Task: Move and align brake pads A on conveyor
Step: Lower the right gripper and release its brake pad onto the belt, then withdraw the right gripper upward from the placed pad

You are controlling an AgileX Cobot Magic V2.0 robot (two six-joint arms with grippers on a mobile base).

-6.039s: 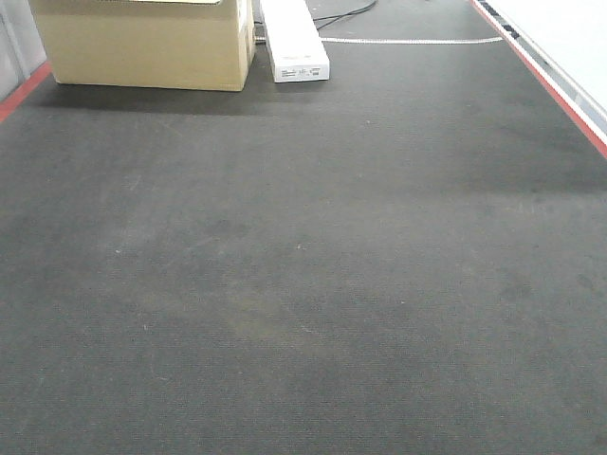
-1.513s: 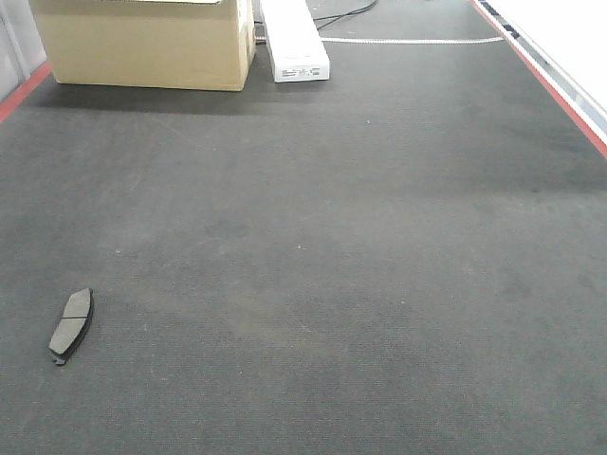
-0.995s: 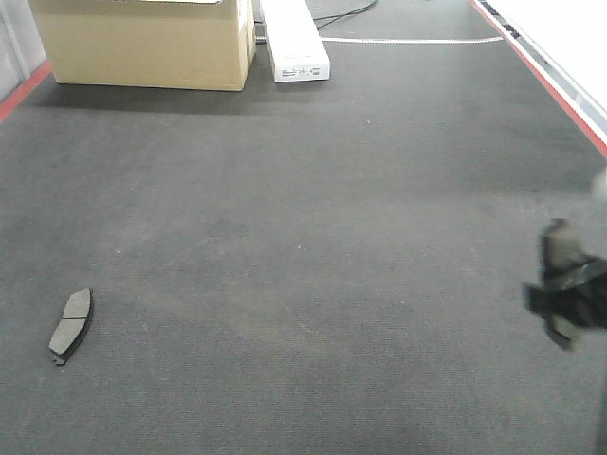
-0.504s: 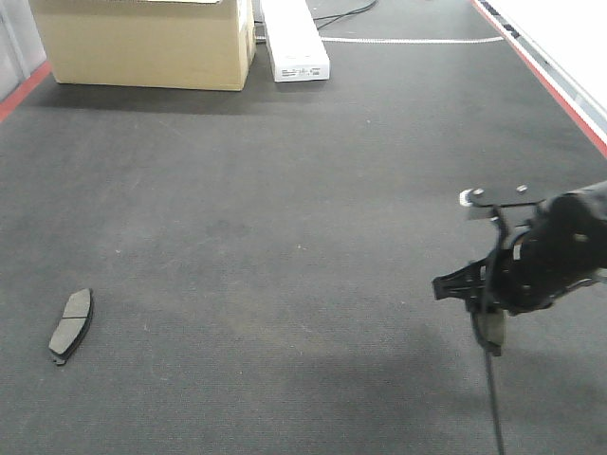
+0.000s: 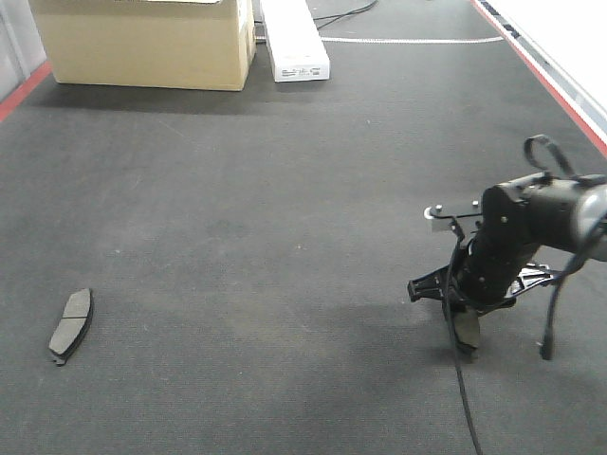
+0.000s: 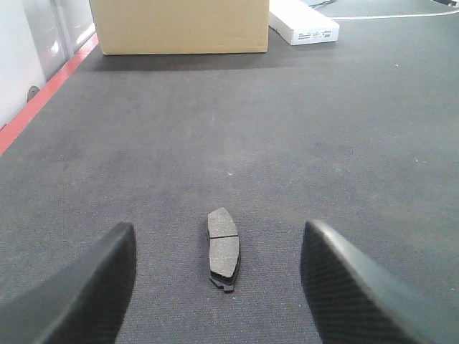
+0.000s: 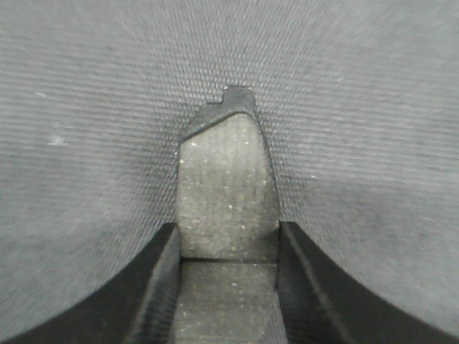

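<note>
Right hand (image 7: 228, 235) tight around a brake pad (image 7: 226, 179), left hand (image 6: 219, 229) wide apart

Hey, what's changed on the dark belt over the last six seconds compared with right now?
A dark grey oblong brake pad appeared lying at the near left of the charcoal felt-like conveyor. Then the right gripper, shut on a second brake pad, came in from the right edge and moved leftward over the belt. The tan cardboard box and white carton stayed put.
</note>
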